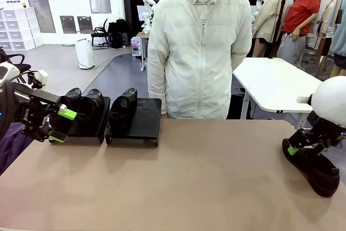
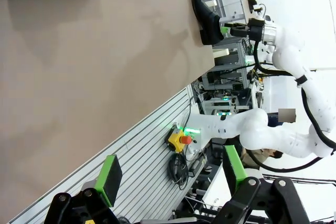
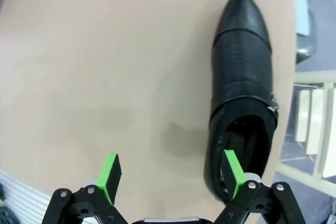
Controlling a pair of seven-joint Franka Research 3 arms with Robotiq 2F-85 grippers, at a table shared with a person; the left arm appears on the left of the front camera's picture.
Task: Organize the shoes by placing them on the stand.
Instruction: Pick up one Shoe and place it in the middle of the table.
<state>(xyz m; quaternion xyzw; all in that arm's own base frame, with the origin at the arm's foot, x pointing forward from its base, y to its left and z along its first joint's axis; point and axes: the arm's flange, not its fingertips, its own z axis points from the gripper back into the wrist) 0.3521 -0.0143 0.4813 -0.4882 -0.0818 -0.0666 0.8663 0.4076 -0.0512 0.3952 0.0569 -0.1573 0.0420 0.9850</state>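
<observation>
At the far left of the table (image 1: 205, 177) we see the stand (image 1: 146, 120) carrying three shoes: two on its left platform (image 1: 86, 106) and one on the left half of its right platform (image 1: 123, 111). The fourth shoe (image 1: 312, 169) lies on the table near its right edge. Our left gripper (image 1: 59, 125) hangs just in front of the stand's left platform, jaws spread wide, holding nothing. Our right gripper (image 3: 170, 177) is fully open too, one green pad (image 3: 232, 171) at the fourth shoe's heel opening, gripping nothing
</observation>
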